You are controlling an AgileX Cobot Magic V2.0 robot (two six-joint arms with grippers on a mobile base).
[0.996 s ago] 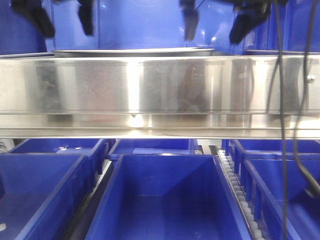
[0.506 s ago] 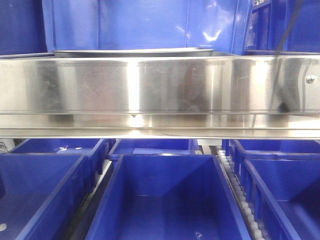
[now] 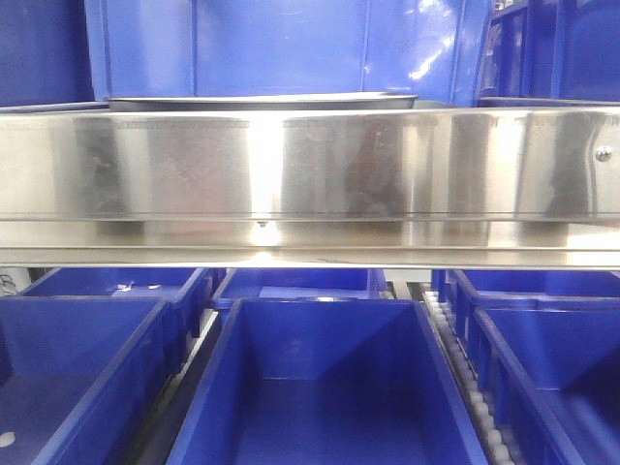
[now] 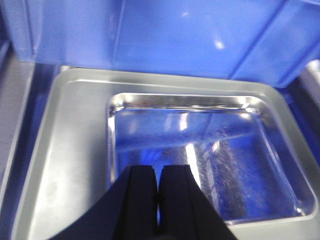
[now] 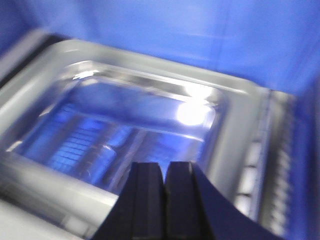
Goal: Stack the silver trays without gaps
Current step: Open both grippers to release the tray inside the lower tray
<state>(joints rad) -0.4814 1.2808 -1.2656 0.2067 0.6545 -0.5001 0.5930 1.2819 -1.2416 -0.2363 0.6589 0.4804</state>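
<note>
Left wrist view — silver tray (image 4: 165, 100) lying flat, left gripper (image 4: 158, 197) closed empty, right gripper (image 5: 165, 200) likewise.

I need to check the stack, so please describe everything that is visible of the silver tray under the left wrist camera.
The silver tray is a shallow rectangular pan of shiny steel, with a wide flared rim, rounded corners and a mirror-like bottom reflecting blue. It lies flat, open side up, in front of a blue bin wall. Nothing lies in it. The left gripper, fingers together, hangs above its near edge without visibly touching it. Whether more trays lie beneath cannot be told.
</note>
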